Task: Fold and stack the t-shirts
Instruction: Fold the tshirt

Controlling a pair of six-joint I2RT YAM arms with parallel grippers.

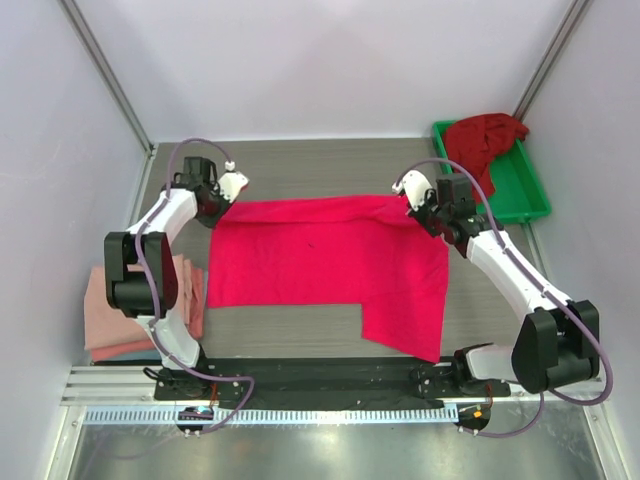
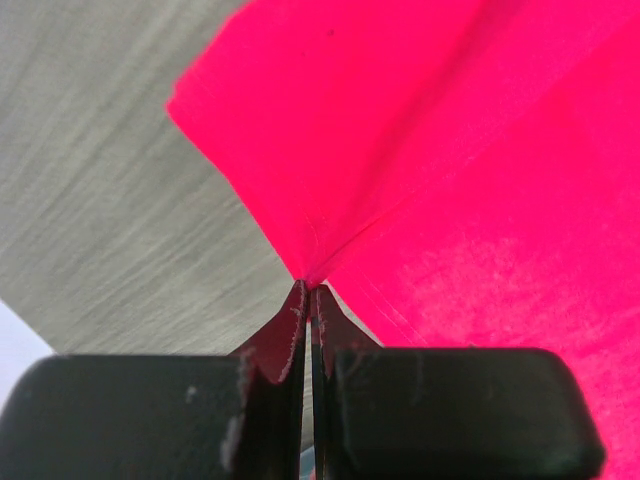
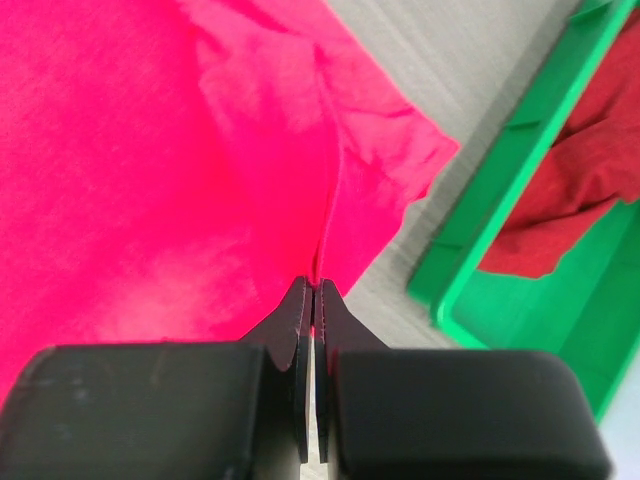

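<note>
A bright pinkish-red t-shirt (image 1: 330, 265) lies spread across the middle of the table. My left gripper (image 1: 222, 200) is shut on its far left corner; in the left wrist view the cloth (image 2: 420, 150) is pinched at the tips of that gripper (image 2: 308, 288). My right gripper (image 1: 420, 212) is shut on the far right corner, the fabric (image 3: 200, 150) bunched into the tips of the gripper (image 3: 314, 285). A darker crimson t-shirt (image 1: 485, 140) lies crumpled in the green tray (image 1: 530, 195). Folded pale salmon-pink t-shirts (image 1: 108, 325) are stacked at the near left, partly hidden by the left arm.
The green tray (image 3: 520, 160) stands at the far right corner, close beside my right gripper. White walls enclose the table on three sides. A metal rail (image 1: 320, 400) with the arm bases runs along the near edge.
</note>
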